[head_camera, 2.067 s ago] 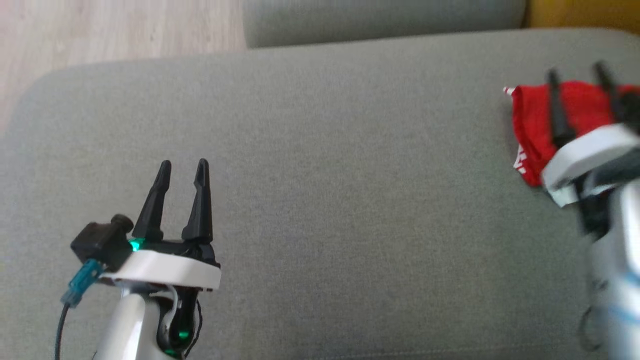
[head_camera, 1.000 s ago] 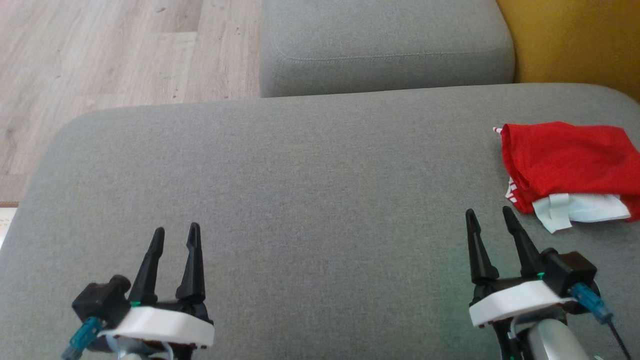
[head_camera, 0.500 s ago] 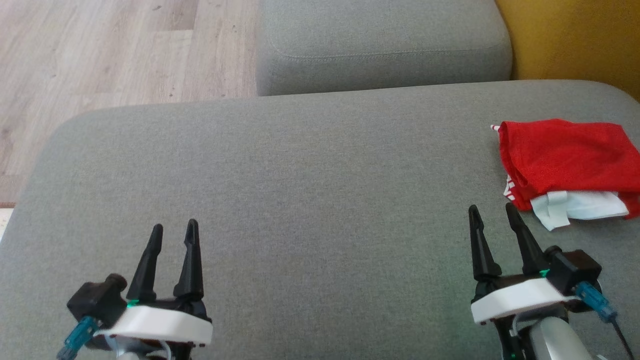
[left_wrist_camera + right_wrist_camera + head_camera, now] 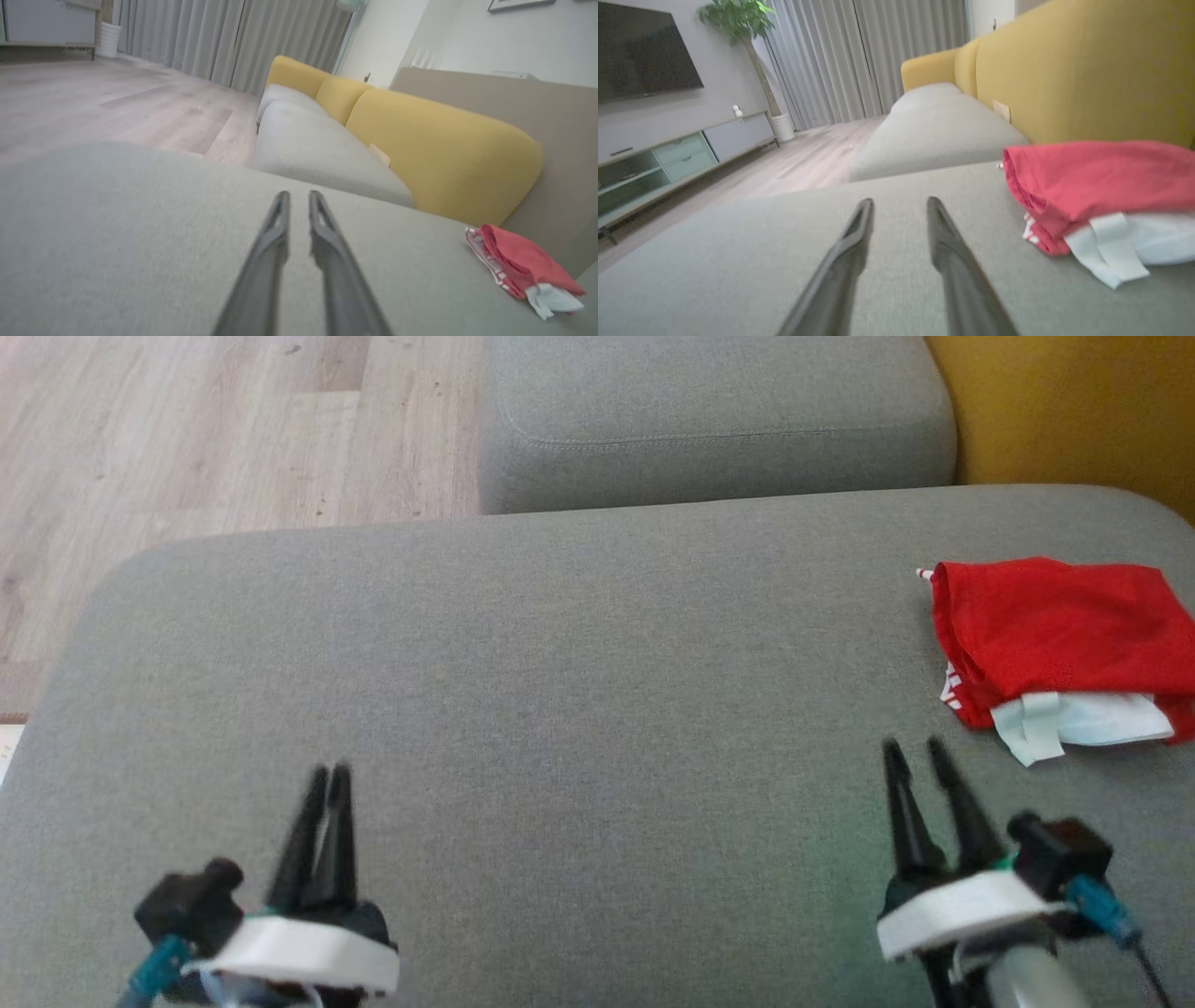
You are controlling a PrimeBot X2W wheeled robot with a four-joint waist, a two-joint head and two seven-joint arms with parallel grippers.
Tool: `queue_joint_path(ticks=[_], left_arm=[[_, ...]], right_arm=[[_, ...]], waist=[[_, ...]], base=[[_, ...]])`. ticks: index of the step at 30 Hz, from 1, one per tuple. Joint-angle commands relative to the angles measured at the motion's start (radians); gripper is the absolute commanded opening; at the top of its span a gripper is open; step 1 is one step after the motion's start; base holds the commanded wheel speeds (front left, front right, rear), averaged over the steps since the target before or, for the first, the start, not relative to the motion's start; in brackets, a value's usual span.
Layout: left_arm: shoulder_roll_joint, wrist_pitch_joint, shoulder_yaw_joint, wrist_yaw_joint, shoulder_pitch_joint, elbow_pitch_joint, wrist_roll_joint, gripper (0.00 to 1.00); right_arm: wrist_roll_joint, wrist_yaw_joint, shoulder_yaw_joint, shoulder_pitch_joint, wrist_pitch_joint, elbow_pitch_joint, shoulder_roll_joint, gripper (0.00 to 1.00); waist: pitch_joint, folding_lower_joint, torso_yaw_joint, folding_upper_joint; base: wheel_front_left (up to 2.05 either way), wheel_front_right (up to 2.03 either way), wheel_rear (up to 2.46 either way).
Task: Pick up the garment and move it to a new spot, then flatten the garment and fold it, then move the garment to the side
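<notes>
The garment (image 4: 1055,625) is a folded red piece with white parts showing at its near edge, lying at the far right of the grey sofa cushion (image 4: 597,663). It also appears as the red bundle (image 4: 518,261) in the left wrist view and close by (image 4: 1101,186) in the right wrist view. My left gripper (image 4: 329,773) hovers low at the lower left, fingers drawn almost together with nothing between them (image 4: 297,198). My right gripper (image 4: 912,749) is at the lower right, just short of the garment, its fingers apart and empty (image 4: 899,205).
A second grey cushion (image 4: 709,420) lies beyond the seat, with the yellow backrest (image 4: 1064,401) along the right. Wooden floor (image 4: 187,429) runs at the far left. A TV unit (image 4: 668,154) stands across the room.
My right arm came off the garment and settled at the lower right as the camera tilted. In the last half second both grippers' fingers have drawn inward, the left almost fully.
</notes>
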Motion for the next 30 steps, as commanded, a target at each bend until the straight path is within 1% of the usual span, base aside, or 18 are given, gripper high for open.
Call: queue_joint_path(ticks=[1,3,12,30], left_arm=[[-0.001,0.000,-0.001,0.000,0.003,0.009,-0.001,0.00],[-0.001,0.002,-0.001,0.000,0.014,0.033,-0.008,0.00],[0.002,0.029,0.014,-0.005,-0.003,0.043,-0.110,0.00],[0.006,0.075,0.040,-0.013,-0.031,0.059,-0.280,0.00]], right_arm=[[0.001,0.000,0.000,0.003,0.001,0.008,0.000,0.00],[0.009,0.000,0.000,0.019,0.003,0.028,0.000,0.00],[0.123,0.000,-0.013,0.012,0.029,0.020,-0.002,0.00],[0.313,0.000,-0.037,0.001,0.075,0.005,-0.005,0.00]], waist=[[0.000,0.0000,0.000,0.0000],[0.000,0.0000,0.000,0.0000],[0.005,0.0000,-0.002,0.0000],[0.012,0.0000,-0.006,0.0000]], base=[[0.00,0.00,0.00],[0.00,0.00,0.00],[0.00,0.00,0.00],[0.00,0.00,0.00]])
